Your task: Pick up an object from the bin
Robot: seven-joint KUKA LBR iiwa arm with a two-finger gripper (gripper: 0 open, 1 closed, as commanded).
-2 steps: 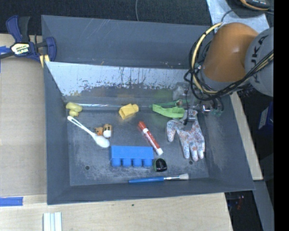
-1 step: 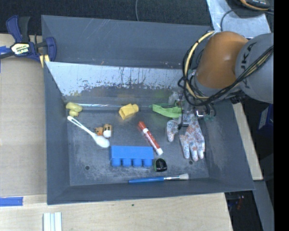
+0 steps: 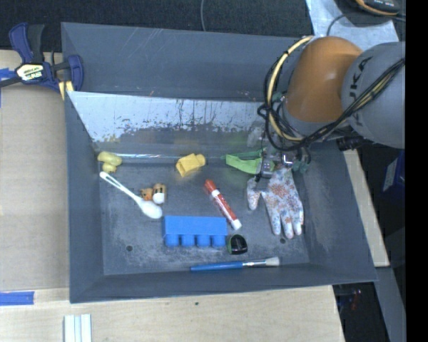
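Note:
My gripper (image 3: 269, 164) is low in the bin's back right part, just below the orange wrist cover. It sits right over the cuff end of a white, speckled glove (image 3: 282, 199) that lies flat with its fingers pointing to the front. A flat green piece (image 3: 242, 162) lies just left of the gripper, touching or nearly touching it. A red and white marker (image 3: 221, 203) lies slanted a little further left. Cables and the cover hide the upper part of the gripper.
A blue ribbed block (image 3: 195, 231), a small black cap (image 3: 237, 244) and a thin blue brush (image 3: 232, 265) lie near the front. A yellow piece (image 3: 190, 164), a white spoon (image 3: 132, 194), a small orange toy (image 3: 155, 191) and a yellow lump (image 3: 109, 161) lie at the left.

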